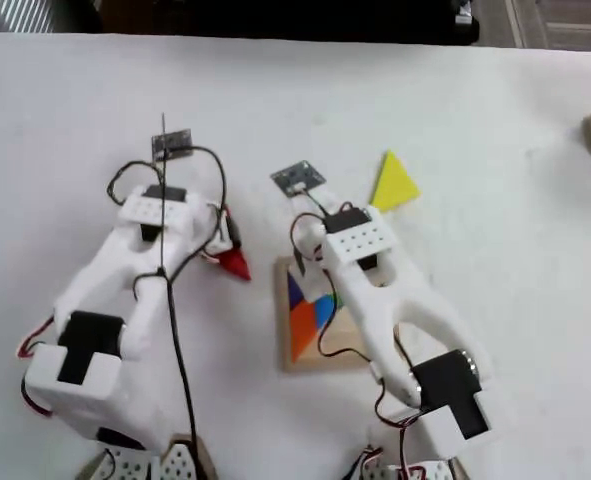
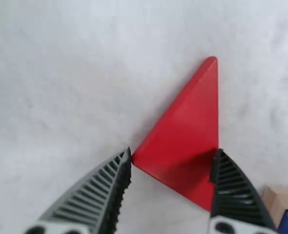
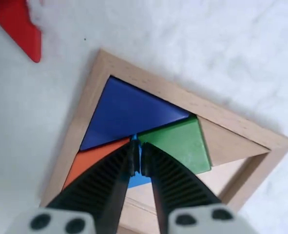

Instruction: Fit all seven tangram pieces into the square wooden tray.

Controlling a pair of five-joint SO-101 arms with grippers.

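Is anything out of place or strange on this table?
Nothing looks damaged. Two pieces lie on the table outside the wooden tray: the red triangle and the yellow triangle. Part of the tray floor is bare.

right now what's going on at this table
Two arms are doing a tangram. The left gripper sits low over the red triangle on the table, fingers open either side of it. The right gripper hovers over the wooden tray, nearly closed, above a blue piece, an orange piece and a green piece already inside. A yellow triangle lies on the table beyond the tray.
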